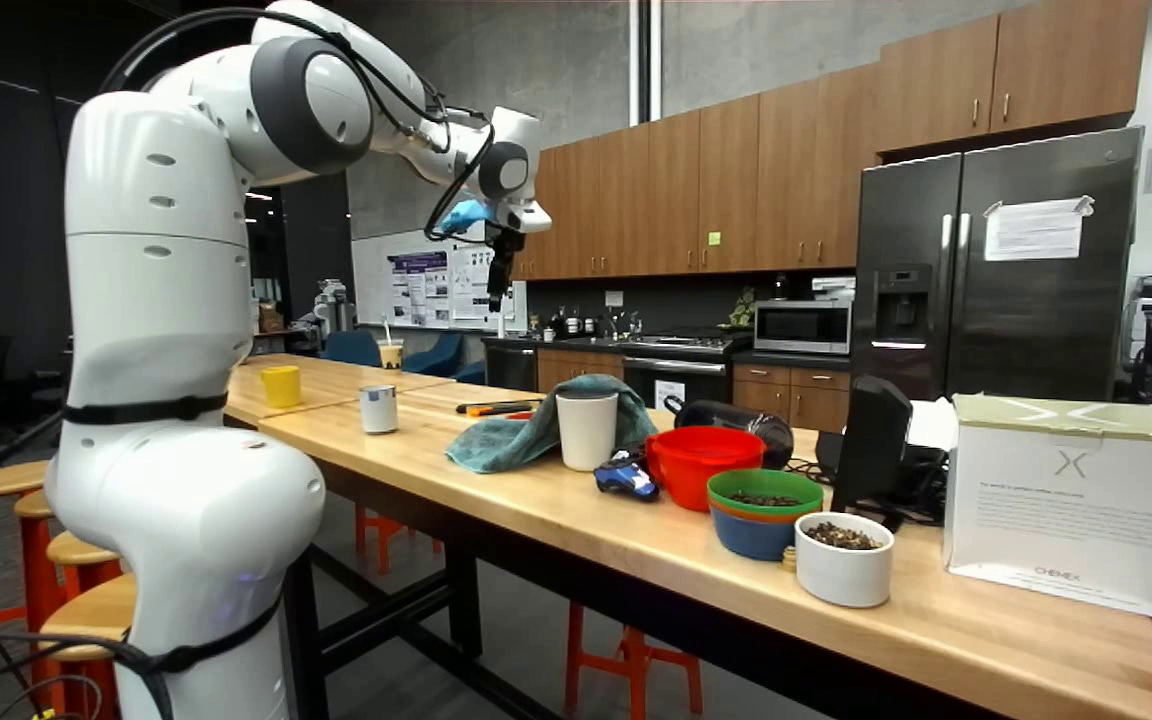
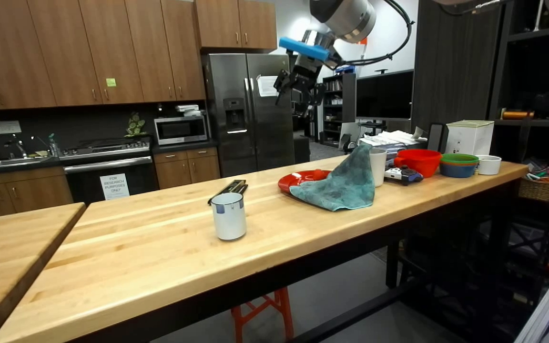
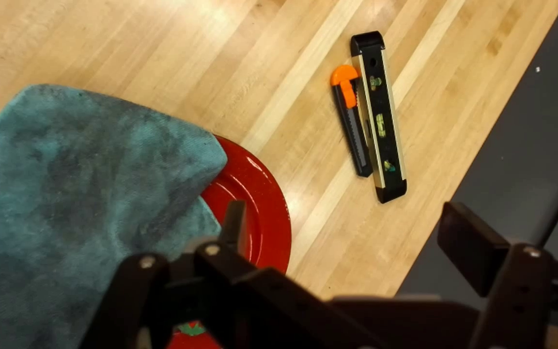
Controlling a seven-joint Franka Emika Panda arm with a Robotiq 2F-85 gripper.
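Note:
My gripper (image 3: 344, 232) is high above the wooden table, its fingers (image 3: 472, 247) wide apart with nothing between them. In both exterior views the gripper (image 1: 499, 285) hangs well clear of everything. Below it in the wrist view, a teal-grey cloth (image 3: 90, 184) covers much of a red plate (image 3: 271, 213). A black spirit level (image 3: 380, 116) lies on the table beside a utility knife (image 3: 351, 126) with an orange end. The cloth (image 2: 339, 188) rises to a peak against a tall white cup (image 1: 586, 430). A white enamel mug (image 2: 229, 219) stands upright apart from these.
Along the table stand a red bowl (image 1: 701, 465), a stack of coloured bowls (image 1: 764, 500), a white bowl (image 1: 844, 570) and a white box (image 1: 1076, 510). A game controller (image 1: 626, 475) and a dark jar (image 1: 736, 420) lie near the cup. A yellow mug (image 1: 281, 385) stands farther along.

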